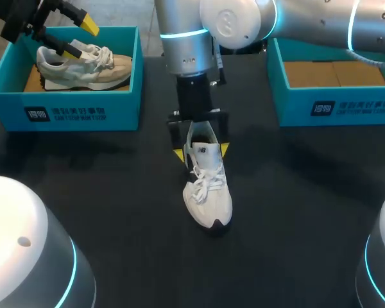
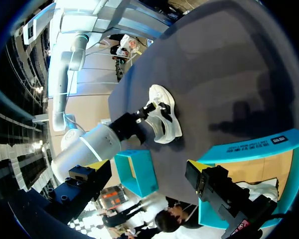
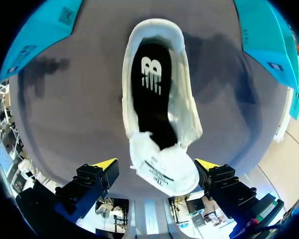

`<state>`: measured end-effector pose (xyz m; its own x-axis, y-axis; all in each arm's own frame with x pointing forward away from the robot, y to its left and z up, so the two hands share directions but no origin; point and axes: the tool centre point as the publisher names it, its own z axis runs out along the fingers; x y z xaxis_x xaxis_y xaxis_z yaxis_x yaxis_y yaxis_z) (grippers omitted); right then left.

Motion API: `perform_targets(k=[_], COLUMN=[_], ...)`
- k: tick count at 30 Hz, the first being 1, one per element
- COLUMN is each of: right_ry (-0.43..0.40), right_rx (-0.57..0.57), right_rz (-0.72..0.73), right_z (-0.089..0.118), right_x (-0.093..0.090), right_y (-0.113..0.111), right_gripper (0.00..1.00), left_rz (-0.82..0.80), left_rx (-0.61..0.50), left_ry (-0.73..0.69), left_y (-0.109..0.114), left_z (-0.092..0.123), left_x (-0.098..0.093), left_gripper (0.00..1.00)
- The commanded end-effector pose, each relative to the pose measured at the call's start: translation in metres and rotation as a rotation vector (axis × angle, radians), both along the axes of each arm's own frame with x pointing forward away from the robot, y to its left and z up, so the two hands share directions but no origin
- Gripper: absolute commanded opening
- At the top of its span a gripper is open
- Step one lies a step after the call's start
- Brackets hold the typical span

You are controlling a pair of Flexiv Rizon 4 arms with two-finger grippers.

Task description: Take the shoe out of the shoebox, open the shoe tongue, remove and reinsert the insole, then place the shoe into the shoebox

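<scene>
A white shoe (image 1: 207,192) lies on the black table's middle, toe toward the near edge. My right gripper (image 1: 202,151) hangs open over its upper part, one yellow tip on each side. In the right wrist view the raised tongue (image 3: 164,169) sits between the spread fingers of the right gripper (image 3: 156,164), and the black insole (image 3: 152,97) shows inside the shoe. My left gripper (image 1: 81,36) is open above a beige shoe (image 1: 83,67) that rests in the left teal shoebox (image 1: 64,109). From the left wrist, the white shoe (image 2: 165,118) is far ahead of the left gripper (image 2: 144,167).
A second teal shoebox (image 1: 333,102) with a cardboard floor stands at the back right. The right arm (image 1: 199,38) comes down over the table's middle. The left box's rim (image 2: 254,147) lies well below the left fingers.
</scene>
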<state>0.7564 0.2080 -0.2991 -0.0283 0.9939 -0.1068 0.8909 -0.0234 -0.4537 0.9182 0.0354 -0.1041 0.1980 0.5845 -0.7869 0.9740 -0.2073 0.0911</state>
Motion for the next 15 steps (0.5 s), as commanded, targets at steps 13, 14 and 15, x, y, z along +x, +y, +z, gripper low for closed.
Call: perform_targets(k=[13, 14, 15], right_ry=[-0.054, -0.053, -0.052], right_rx=[-0.010, -0.010, -0.010], right_rz=[-0.108, -0.109, -0.110], right_z=[0.015, 0.015, 0.015], right_x=[-0.058, -0.059, -0.060], right_y=[0.004, 0.005, 0.005], right_gripper=[1.00, 0.98, 0.80], left_rz=[0.001, 0.001, 0.001], left_rx=[0.003, 0.003, 0.003], left_ry=[-0.002, -0.002, -0.002], left_y=[0.000, 0.000, 0.000], left_z=[0.000, 0.000, 0.000], left_x=[-0.001, -0.001, -0.001], left_gripper=[1.00, 1.00, 1.00])
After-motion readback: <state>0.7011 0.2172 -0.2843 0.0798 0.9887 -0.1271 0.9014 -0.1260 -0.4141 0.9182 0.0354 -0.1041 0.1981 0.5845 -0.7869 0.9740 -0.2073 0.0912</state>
